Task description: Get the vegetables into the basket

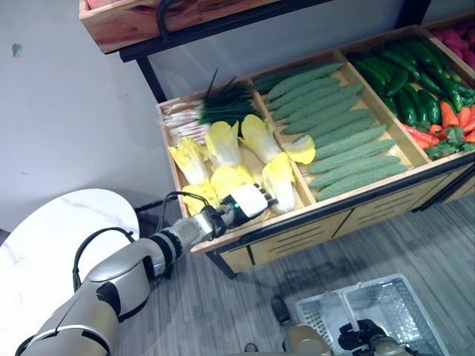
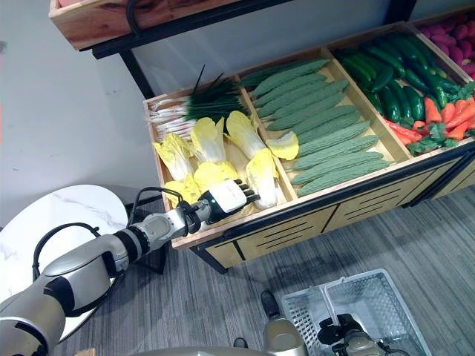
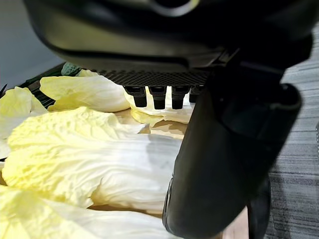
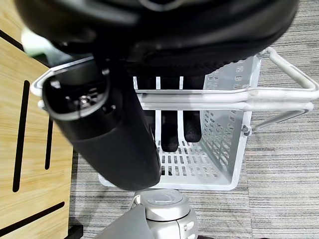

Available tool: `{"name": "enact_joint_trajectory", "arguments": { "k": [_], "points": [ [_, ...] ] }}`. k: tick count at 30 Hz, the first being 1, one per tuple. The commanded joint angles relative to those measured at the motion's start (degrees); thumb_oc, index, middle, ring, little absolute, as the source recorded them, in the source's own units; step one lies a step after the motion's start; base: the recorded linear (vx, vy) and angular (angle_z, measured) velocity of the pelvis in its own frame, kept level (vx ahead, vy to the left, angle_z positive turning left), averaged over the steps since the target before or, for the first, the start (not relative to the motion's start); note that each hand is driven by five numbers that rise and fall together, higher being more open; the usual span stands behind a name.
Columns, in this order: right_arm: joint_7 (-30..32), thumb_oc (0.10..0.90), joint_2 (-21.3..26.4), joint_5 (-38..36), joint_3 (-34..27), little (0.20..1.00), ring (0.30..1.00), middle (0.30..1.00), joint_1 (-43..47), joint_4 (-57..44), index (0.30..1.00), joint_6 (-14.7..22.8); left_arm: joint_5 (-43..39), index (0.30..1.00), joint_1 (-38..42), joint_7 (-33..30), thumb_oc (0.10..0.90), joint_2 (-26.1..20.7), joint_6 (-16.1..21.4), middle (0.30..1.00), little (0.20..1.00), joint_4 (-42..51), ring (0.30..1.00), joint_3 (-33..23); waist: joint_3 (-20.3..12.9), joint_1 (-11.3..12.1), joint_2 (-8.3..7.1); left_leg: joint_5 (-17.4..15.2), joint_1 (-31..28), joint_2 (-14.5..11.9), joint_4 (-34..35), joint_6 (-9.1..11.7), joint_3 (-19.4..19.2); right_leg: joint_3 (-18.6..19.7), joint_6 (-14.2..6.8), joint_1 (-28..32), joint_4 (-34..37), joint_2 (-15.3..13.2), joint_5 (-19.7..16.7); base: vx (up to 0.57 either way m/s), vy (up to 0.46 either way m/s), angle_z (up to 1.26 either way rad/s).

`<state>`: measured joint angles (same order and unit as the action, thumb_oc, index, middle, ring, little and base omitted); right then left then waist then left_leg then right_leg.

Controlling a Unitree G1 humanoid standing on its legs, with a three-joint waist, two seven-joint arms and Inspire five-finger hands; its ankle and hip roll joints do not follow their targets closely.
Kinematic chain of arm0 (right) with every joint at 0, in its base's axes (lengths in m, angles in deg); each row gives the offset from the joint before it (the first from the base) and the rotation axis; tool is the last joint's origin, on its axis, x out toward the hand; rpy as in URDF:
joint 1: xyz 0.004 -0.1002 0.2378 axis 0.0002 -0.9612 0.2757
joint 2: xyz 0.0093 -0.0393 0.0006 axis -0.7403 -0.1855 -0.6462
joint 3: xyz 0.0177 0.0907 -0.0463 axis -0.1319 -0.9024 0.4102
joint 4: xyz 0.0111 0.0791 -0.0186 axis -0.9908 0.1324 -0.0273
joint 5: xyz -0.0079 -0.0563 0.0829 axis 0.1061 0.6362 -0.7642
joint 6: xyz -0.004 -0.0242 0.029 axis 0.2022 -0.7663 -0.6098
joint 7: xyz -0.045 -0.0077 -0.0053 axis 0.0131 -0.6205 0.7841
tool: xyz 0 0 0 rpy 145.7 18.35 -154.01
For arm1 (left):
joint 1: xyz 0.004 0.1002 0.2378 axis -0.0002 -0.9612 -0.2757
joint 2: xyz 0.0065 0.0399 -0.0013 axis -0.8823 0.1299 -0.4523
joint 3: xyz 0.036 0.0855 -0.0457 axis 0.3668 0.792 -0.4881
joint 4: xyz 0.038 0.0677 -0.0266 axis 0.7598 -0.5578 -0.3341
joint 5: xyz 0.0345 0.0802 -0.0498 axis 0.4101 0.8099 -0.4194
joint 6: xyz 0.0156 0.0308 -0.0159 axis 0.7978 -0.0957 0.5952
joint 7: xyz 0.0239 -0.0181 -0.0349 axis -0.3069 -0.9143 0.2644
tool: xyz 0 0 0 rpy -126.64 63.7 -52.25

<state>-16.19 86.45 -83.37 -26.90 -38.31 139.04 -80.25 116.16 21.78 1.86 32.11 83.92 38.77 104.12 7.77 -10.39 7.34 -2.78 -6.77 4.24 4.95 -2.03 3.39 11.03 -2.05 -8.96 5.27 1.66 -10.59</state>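
Wooden produce bins (image 1: 245, 239) hold the vegetables — my left hand (image 1: 249, 200) reaches over the front rim, fingers (image 3: 158, 96) straight above a pale yellow cabbage (image 3: 84, 167), my thumb hiding its near end. Low down, my right hand (image 4: 124, 124) curls round the handle (image 4: 209, 95) of the grey basket (image 2: 371, 300); its near rim is cut off.

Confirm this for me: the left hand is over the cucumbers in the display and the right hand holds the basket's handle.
Not quite. The left hand is over the yellow cabbages, not the cucumbers, as the left eye view shows. The rest stands: the right hand is curled round the handle of the basket.
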Motion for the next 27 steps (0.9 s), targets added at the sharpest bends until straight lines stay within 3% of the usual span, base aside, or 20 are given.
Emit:
{"name": "enact_joint_trajectory", "arguments": {
  "k": [1, 5, 6, 7, 8, 9, 27],
  "points": [
    [-0.32, 0.400, -0.23, -0.01, 2.69, 0.300, 0.300, 0.300, 0.41, -2.26, 0.300, 2.57, 3.01, 1.000, 6.49, 0.67, 0.900, 1.68, -6.35, 1.000, 1.000, -12.18, 1.000, -4.35, -1.75, -2.21, -2.03, 2.92, 5.96, -0.68, 0.05, 3.18, 0.11, 1.60, -3.66, 8.29, -0.27, -0.84, 8.26, 0.01, 0.012, -0.23],
    [-0.33, 0.400, -0.58, -0.06, 3.02, 0.300, 0.300, 0.300, 0.08, -3.17, 0.300, 2.80, 4.27, 1.000, 5.69, 1.17, 0.900, 2.29, -6.76, 1.000, 1.000, -13.84, 1.000, -4.30, -1.78, -2.46, -1.73, 2.79, 5.95, -0.70, 0.05, 3.16, -0.28, 2.05, -3.67, 8.18, -0.27, -0.72, 8.30, 0.03, 0.008, -0.15],
    [-0.36, 0.400, -0.63, -0.11, 3.10, 0.300, 0.300, 0.300, -0.21, -3.70, 0.300, 2.85, 4.46, 0.841, 5.09, 1.43, 0.786, 2.56, -7.04, 0.841, 0.841, -14.71, 0.841, -4.65, -1.54, -2.67, -1.61, 2.77, 5.90, -0.77, 0.05, 3.19, -0.50, 2.33, -3.70, 8.18, -0.27, -0.69, 8.34, 0.02, 0.011, -0.15],
    [-0.34, 0.400, -0.65, -0.15, 3.19, 0.300, 0.300, 0.300, -0.12, -3.86, 0.300, 2.94, 4.35, 0.583, 5.04, 1.49, 0.602, 2.63, -7.15, 0.583, 0.583, -15.00, 0.583, -4.87, -1.36, -2.75, -1.57, 2.78, 5.95, -0.81, 0.05, 3.21, -0.63, 2.37, -3.71, 8.07, -0.27, -0.67, 8.32, 0.01, 0.007, -0.10],
    [-0.36, 0.400, -0.71, -0.15, 3.27, 0.300, 0.300, 0.300, -0.08, -3.93, 0.300, 2.95, 4.27, 0.380, 4.97, 1.71, 0.457, 2.61, -7.29, 0.380, 0.380, -15.50, 0.380, -5.07, -1.24, -2.90, -1.57, 2.75, 6.01, -0.84, 0.05, 3.23, -0.80, 2.34, -3.77, 7.94, -0.27, -0.70, 8.25, 0.00, 0.000, 0.00],
    [-0.38, 0.400, -0.67, -0.03, 3.32, 0.300, 0.300, 0.300, -0.15, -4.07, 0.300, 2.97, 4.12, 0.300, 4.89, 1.75, 0.400, 2.44, -7.37, 0.300, 0.300, -15.66, 0.300, -5.27, -1.12, -2.97, -1.58, 2.74, 6.07, -0.84, 0.05, 3.22, -0.91, 2.40, -3.84, 7.84, -0.27, -0.69, 8.16, 0.00, 0.000, 0.14],
    [-0.52, 0.400, -0.44, 0.23, 3.60, 0.300, 0.300, 0.300, -2.34, -6.10, 0.300, 3.75, 5.35, 0.300, 3.18, 1.78, 0.400, 1.91, -6.64, 0.300, 0.300, -14.36, 0.300, -5.53, -0.34, -2.40, -1.94, 2.15, 5.26, -1.22, 0.05, 3.32, -1.28, 2.48, -3.97, 8.58, -0.27, -0.38, 8.39, 0.01, -0.001, -0.06]
  ]
}}
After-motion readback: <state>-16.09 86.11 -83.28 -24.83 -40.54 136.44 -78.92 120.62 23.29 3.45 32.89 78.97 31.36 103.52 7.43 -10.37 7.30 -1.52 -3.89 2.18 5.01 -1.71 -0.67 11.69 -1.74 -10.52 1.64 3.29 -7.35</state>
